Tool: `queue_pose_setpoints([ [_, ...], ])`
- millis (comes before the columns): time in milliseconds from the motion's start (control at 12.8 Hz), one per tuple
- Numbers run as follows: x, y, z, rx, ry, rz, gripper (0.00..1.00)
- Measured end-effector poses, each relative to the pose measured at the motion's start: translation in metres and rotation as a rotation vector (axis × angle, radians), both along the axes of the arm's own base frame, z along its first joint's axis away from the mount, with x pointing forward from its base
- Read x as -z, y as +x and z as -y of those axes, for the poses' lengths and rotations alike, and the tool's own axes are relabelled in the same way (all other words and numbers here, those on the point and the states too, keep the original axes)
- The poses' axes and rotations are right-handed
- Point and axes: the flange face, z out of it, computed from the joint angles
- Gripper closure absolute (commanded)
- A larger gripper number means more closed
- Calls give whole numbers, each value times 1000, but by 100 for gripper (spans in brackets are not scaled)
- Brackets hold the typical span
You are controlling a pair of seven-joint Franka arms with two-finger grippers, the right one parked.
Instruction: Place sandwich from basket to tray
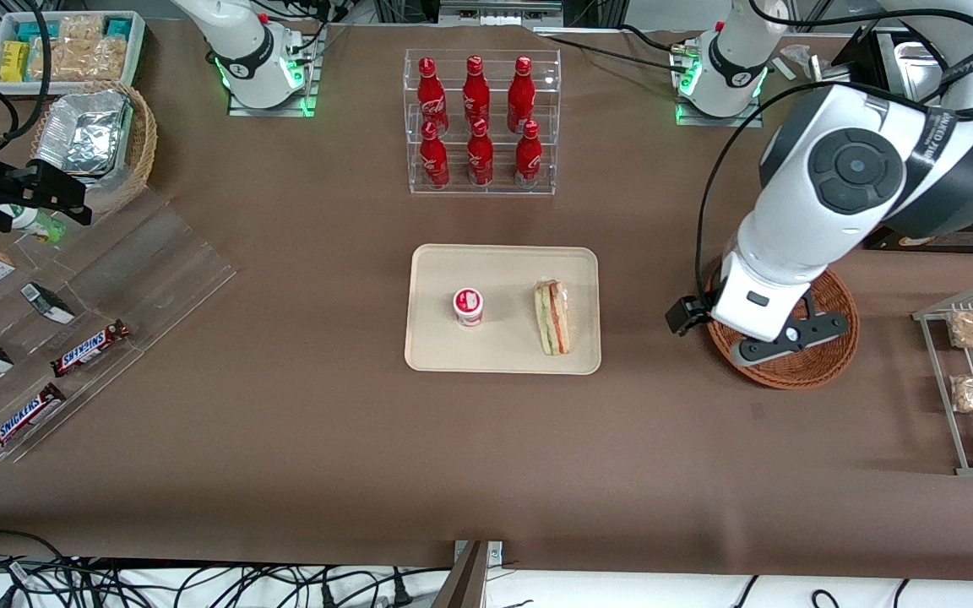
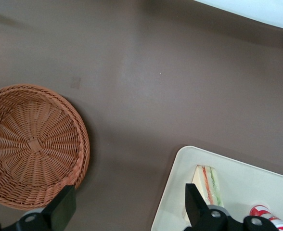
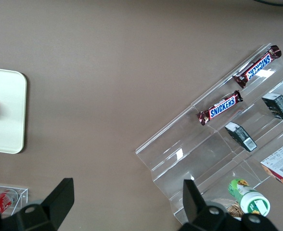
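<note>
Hovering our tool above the table between the empty basket and the tray, we are holding its fingers spread wide, gripping nothing. The sandwich is lying on the tray beside 1 cup, long axis running toward the front camera.

Sandwiches: one, lying on the tray
Trays: one
Small red-and-white cups: one, on the tray
Reddish-brown baskets: one, with nothing in it
Grippers: two, fingers spread wide, one held over the table between basket and tray
Red bottles: six, in the clear rack
Snickers bars: two
</note>
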Motion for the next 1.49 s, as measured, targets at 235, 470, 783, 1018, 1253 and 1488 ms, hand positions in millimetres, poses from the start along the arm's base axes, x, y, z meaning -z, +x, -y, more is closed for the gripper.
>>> queue_pose_setpoints([
  [235, -3, 14, -56, 91, -41, -69, 0],
  [470, -17, 32, -162, 219, -174, -130, 0],
  [783, -17, 34, -181, 328, -160, -133, 0],
  [1018, -11, 34, -168, 356, -87, -154, 0],
  [1253, -15, 35, -181, 339, -67, -148, 0],
  [1488, -28, 30, -179, 344, -66, -139, 0],
])
